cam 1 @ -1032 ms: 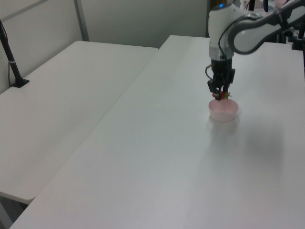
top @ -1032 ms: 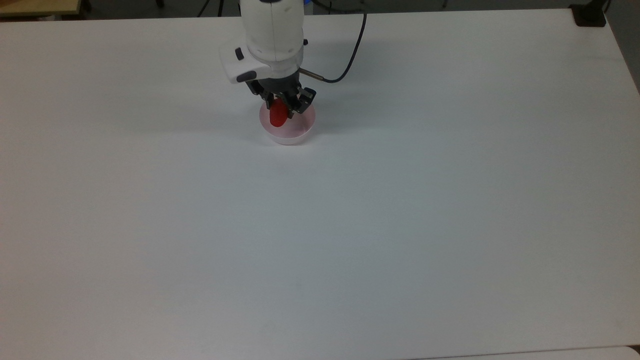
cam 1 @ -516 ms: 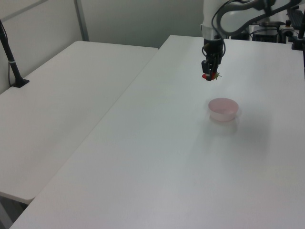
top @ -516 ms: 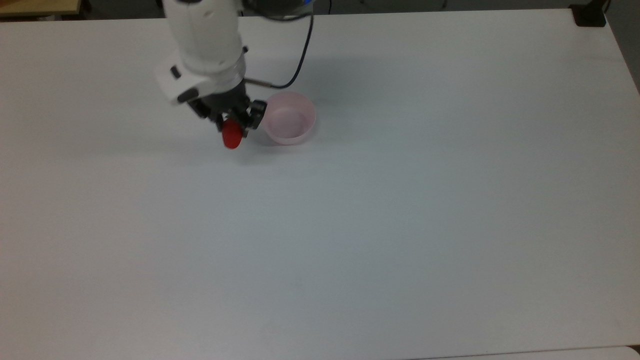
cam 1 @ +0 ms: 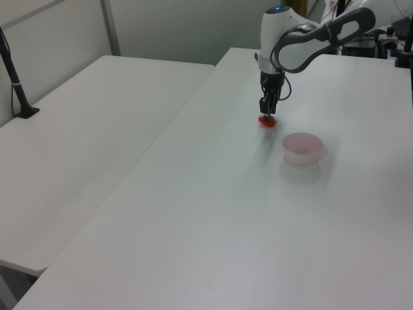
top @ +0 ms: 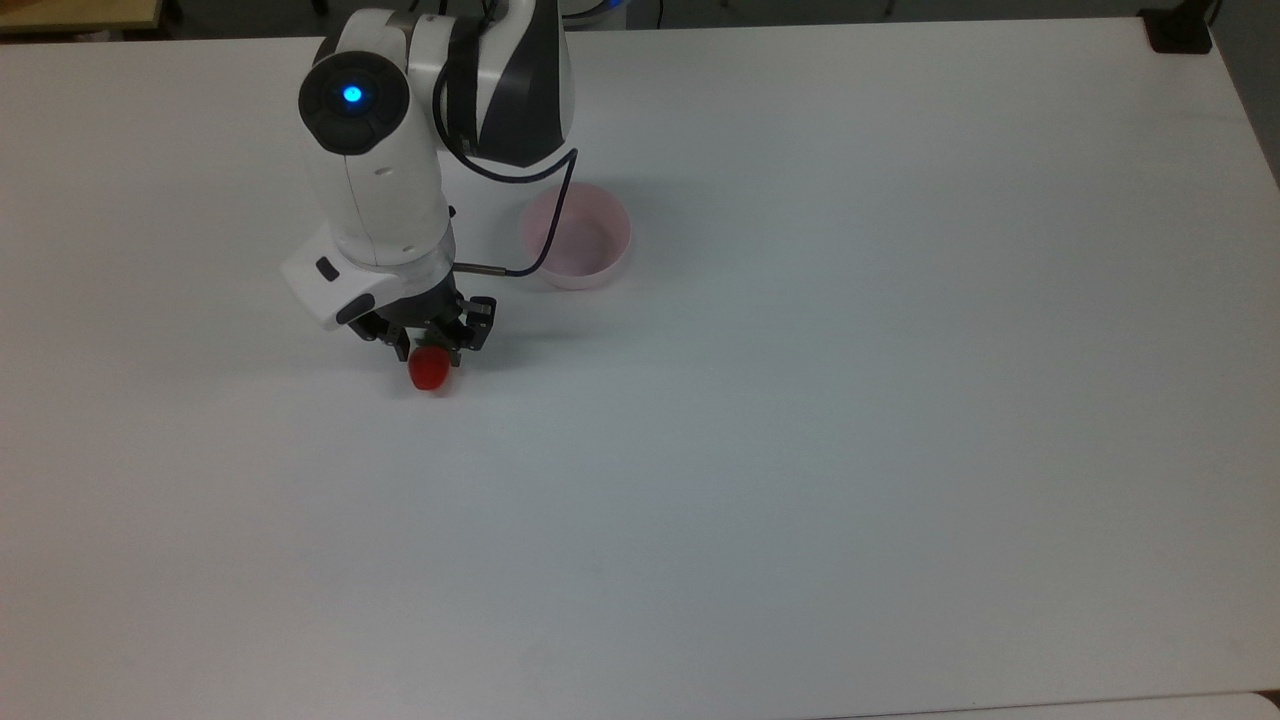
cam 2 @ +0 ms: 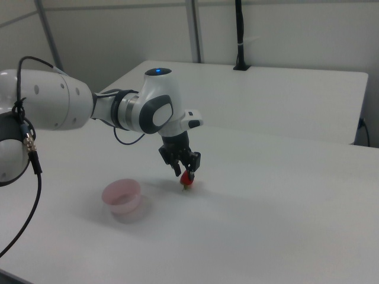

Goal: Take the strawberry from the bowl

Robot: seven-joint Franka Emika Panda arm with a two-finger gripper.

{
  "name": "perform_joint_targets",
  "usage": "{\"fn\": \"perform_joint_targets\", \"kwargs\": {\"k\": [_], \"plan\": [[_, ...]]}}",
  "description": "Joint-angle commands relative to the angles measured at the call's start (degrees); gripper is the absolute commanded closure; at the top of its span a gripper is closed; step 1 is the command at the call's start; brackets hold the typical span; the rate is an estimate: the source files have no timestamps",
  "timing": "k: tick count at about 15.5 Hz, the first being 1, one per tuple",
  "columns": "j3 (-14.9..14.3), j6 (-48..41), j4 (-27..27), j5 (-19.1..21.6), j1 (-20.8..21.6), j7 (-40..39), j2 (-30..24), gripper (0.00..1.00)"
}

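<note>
One strawberry [top: 429, 371] between the gripper's opening fingers; one bowl [top: 576, 238] apart.

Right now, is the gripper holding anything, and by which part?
No: the gripper is opening around the strawberry, letting it go, clear of the bowl.

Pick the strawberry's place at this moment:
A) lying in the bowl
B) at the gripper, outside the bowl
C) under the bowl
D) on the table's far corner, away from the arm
B: the strawberry sits at the gripper, low over the table, and the bowl is empty.
</note>
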Motion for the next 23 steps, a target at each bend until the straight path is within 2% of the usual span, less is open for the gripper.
{"fn": "perform_joint_targets", "kwargs": {"k": [1,2,3,7,8,9,12,14,19,23], "plan": [[-0.04,1.25,0.6,-2.64,0.42,-0.85,1.03,0.42],[-0.04,1.25,0.51,-2.56,0.42,-0.76,1.03,0.41],[-0.04,0.99,0.34,-2.56,0.42,-0.67,0.85,0.35],[0.05,-0.59,0.25,-2.38,0.51,0.38,-2.21,0.33],[0.05,-3.21,0.33,-2.29,0.6,0.56,-3.53,0.29],[0.23,-6.28,0.33,-2.12,0.77,0.56,-5.28,0.18],[0.14,-15.69,0.25,-2.29,3.14,0.47,-12.23,0.16],[0.14,-18.34,-0.54,-2.21,4.28,0.64,-16.88,0.0],[-1.61,-25.1,-2.39,-1.59,7.62,0.82,-25.24,0.0],[-1.97,-27.58,-2.57,1.49,8.76,10.21,-27.45,0.0]]}}
